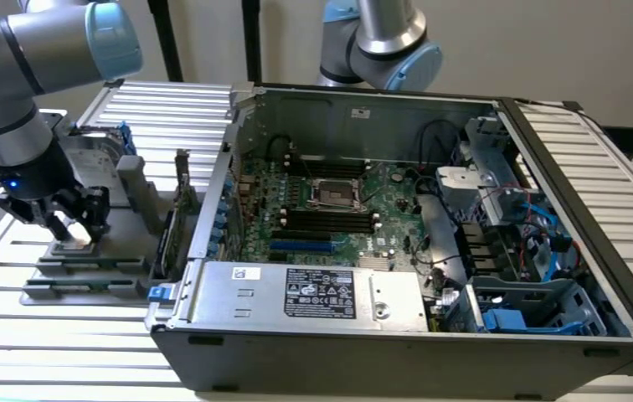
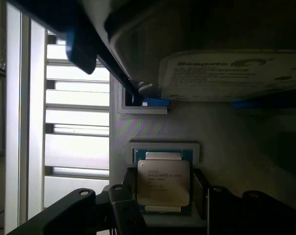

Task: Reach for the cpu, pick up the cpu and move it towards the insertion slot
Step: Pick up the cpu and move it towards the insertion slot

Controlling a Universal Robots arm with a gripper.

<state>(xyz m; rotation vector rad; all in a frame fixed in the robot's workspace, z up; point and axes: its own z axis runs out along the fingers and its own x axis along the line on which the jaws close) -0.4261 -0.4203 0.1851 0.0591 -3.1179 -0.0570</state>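
The cpu (image 2: 163,182), a flat square chip with a silver top, lies in a grey holder (image 2: 164,147) on the fixture. My gripper (image 2: 164,198) is down over it, and its dark fingers (image 2: 129,193) press against the chip's two opposite edges, so it is shut on the chip. In the exterior view my gripper (image 1: 74,230) sits low on the grey fixture (image 1: 82,268) at that view's left, outside the computer case. The insertion slot (image 1: 336,193), a square socket with a silvery frame, lies on the motherboard inside the open case, well off toward that view's right.
A silver hard drive (image 2: 236,73) with blue brackets stands just beyond the chip's holder. The case's left wall (image 1: 222,180) rises between the fixture and the motherboard. Black memory slots (image 1: 328,222) run beside the socket. A power supply (image 1: 306,293) fills the case's near side.
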